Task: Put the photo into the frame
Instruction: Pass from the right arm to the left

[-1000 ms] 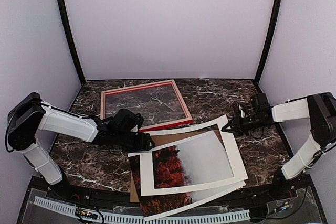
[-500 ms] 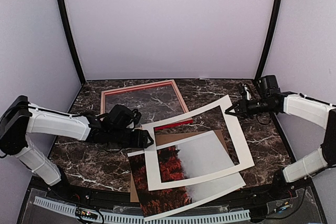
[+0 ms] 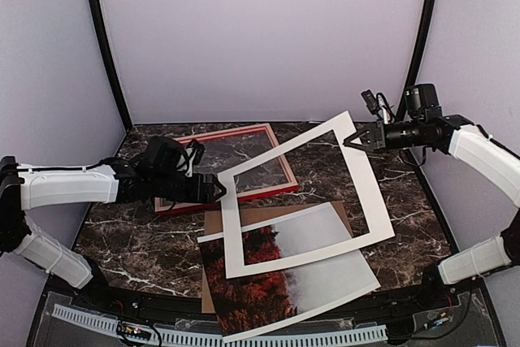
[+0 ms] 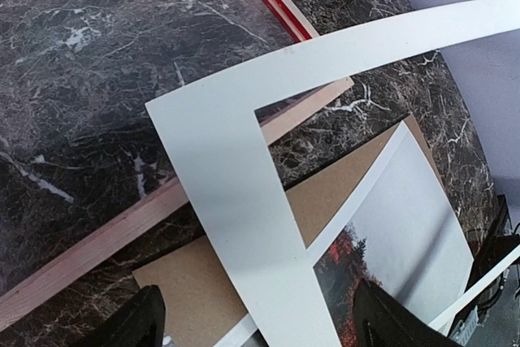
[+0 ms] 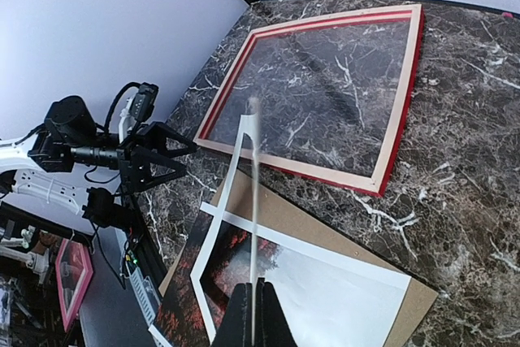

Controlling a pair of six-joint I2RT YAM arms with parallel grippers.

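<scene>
Standing by the table, I see the right pincer clamped shut on the far right corner of the white mat, holding that corner up in the air so the whole border tilts. Its near side slants in the air above the photo. From the right wrist view the mat shows almost edge-on, a thin pale line rising from between the closed fingers. The left pincer has its jaws spread wide and grips nothing. It sits low at the mat's left corner, and in the left wrist view the white band runs between its two dark fingers, though I cannot tell whether either one touches it. The photo lies flat near the front edge of the table, red trees to the left and pale fog to the right, resting askew on the brown backing board, which pokes out beyond it on the far side. The mat's lower band crosses the print, so part of the picture shows through the window and part lies nearer me. The frame lies flat at the back left of the table, just behind the photo, with dark marble showing inside its rails. The mat's left side hangs over the middle of the frame's near rail, and the left arm stretches across its near left rail.
</scene>
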